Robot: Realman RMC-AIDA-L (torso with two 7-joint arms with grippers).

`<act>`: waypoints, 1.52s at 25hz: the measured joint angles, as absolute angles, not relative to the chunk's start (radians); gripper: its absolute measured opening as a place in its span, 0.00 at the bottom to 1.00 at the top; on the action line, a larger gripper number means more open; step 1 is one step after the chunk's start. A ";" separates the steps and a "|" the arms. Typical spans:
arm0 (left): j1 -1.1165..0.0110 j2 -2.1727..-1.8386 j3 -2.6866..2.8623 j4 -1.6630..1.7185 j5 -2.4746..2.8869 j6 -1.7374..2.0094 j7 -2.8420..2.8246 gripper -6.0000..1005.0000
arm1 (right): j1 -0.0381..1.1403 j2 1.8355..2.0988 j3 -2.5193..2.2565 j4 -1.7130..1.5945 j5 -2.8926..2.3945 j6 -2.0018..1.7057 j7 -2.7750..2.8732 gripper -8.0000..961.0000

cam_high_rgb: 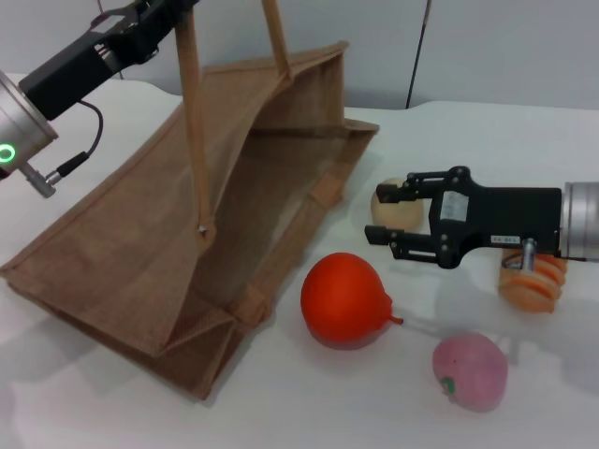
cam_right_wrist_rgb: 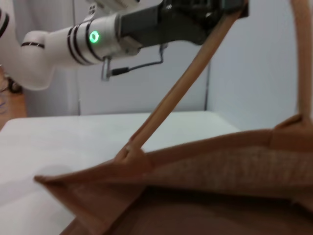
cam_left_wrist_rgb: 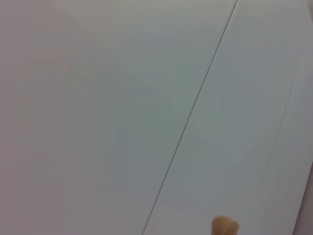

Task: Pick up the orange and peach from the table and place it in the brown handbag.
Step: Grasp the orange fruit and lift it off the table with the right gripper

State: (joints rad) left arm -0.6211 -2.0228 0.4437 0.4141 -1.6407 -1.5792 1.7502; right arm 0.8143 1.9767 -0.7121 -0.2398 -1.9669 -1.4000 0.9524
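You see a white table with a smooth, matte top that takes almost the whole head view. Behind it stands a pale grey-blue wall made of flat panels, and a thin dark seam runs down between two of them. The light is soft and even, with only weak shadows on the table. In the right wrist view a piece of wooden floor shows at the edge.

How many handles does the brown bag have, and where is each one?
2. One handle rises from the brown handbag's near side up to the left tool, which holds it up. The other handle rises from the far side, leaving the view.
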 joint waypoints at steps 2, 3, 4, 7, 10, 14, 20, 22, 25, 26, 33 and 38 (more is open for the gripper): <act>-0.622 -2.022 0.443 0.414 -1.641 -1.580 1.745 0.13 | 0.831 1.977 -0.712 -0.241 -2.006 -1.399 0.982 0.59; -0.622 -2.022 0.443 0.414 -1.641 -1.580 1.743 0.13 | 0.841 1.979 -0.713 -0.241 -2.029 -1.398 0.999 0.59; -0.623 -2.022 0.443 0.414 -1.641 -1.580 1.741 0.13 | 0.848 1.980 -0.713 -0.241 -2.045 -1.398 1.011 0.60; -0.624 -2.021 0.442 0.414 -1.641 -1.580 1.741 0.13 | 0.866 1.985 -0.714 -0.241 -2.085 -1.398 1.041 0.61; -0.624 -2.020 0.442 0.414 -1.641 -1.577 1.741 0.13 | 0.880 1.987 -0.714 -0.241 -2.120 -1.404 1.064 0.62; -0.623 -2.018 0.438 0.414 -1.641 -1.573 1.740 0.13 | 0.907 1.996 -0.725 -0.241 -2.171 -1.410 1.098 0.63; -0.623 -2.017 0.428 0.414 -1.641 -1.571 1.740 0.13 | 0.935 2.008 -0.799 -0.242 -2.179 -1.395 1.147 0.66; -0.623 -2.017 0.428 0.414 -1.641 -1.570 1.740 0.13 | 0.943 2.011 -0.816 -0.242 -2.180 -1.377 1.160 0.67; -0.623 -2.017 0.428 0.414 -1.641 -1.569 1.740 0.13 | 0.951 2.016 -0.844 -0.240 -2.181 -1.352 1.181 0.70; -0.623 -2.017 0.428 0.414 -1.641 -1.569 1.739 0.13 | 0.952 2.018 -0.852 -0.240 -2.182 -1.349 1.186 0.71; -0.624 -2.017 0.428 0.414 -1.641 -1.568 1.739 0.13 | 0.965 2.021 -0.861 -0.227 -2.182 -1.282 1.202 0.71; -0.624 -2.017 0.428 0.414 -1.641 -1.567 1.739 0.13 | 0.987 2.024 -0.869 -0.196 -2.182 -1.208 1.217 0.72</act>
